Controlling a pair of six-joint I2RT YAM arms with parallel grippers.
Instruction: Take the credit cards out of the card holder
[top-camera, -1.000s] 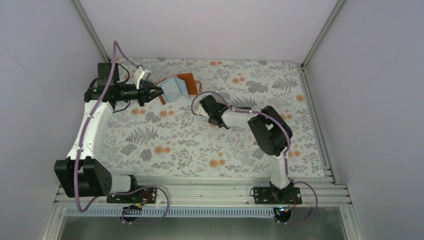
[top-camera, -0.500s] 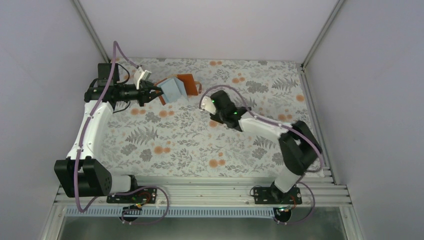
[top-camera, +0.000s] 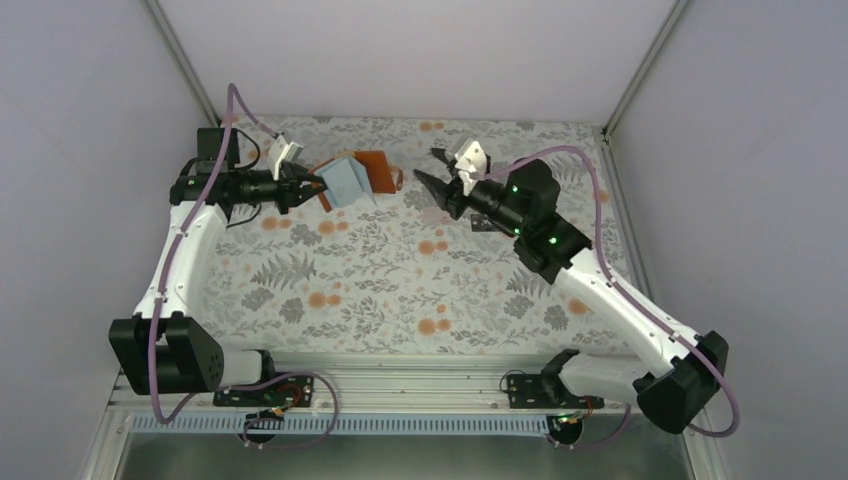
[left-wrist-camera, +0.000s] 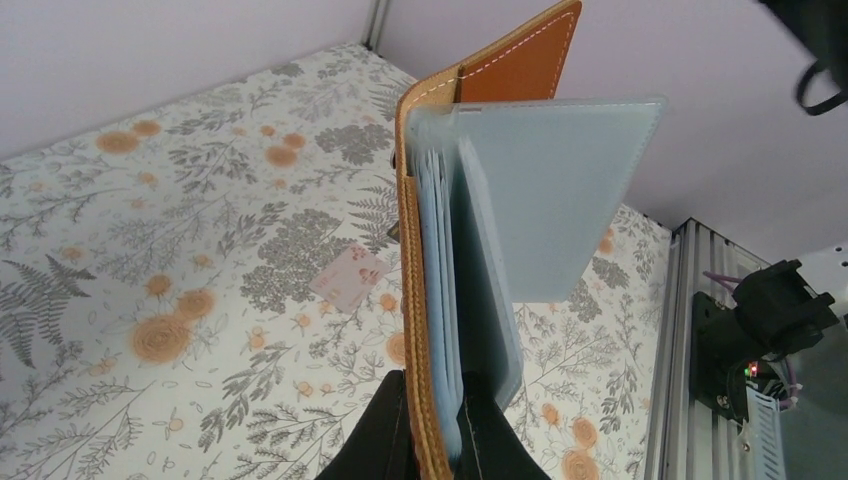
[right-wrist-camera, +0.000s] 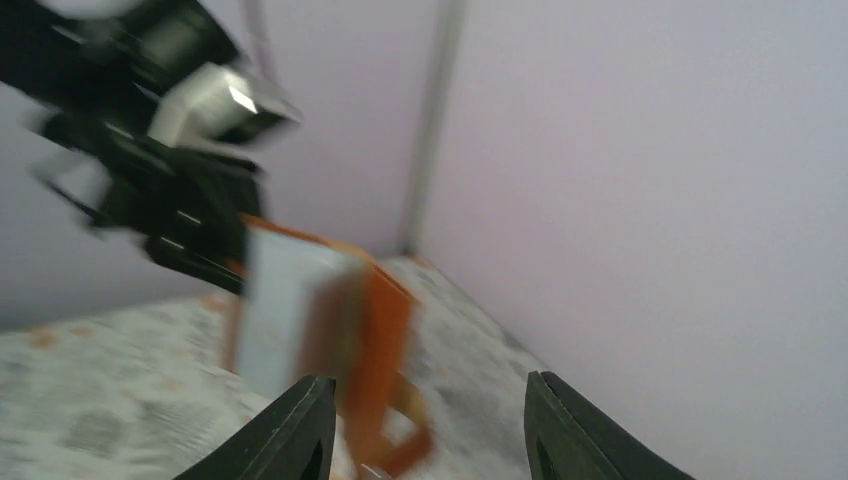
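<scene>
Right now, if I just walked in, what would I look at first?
The rust-brown card holder, held open in the air over the far left of the flowery cloth by the left gripper, its pale blue inside showing. The right gripper points at it from the right, fingers spread, not touching. A small pale pink card lies on the cloth near it.

The left arm (top-camera: 180, 250) and right arm (top-camera: 620, 305) had white links, black joints and looping purple cables (top-camera: 233, 100); green lights (top-camera: 514, 188) dotted the right.

Floral tabletop (top-camera: 400, 290); pale lilac walls (top-camera: 400, 50).
</scene>
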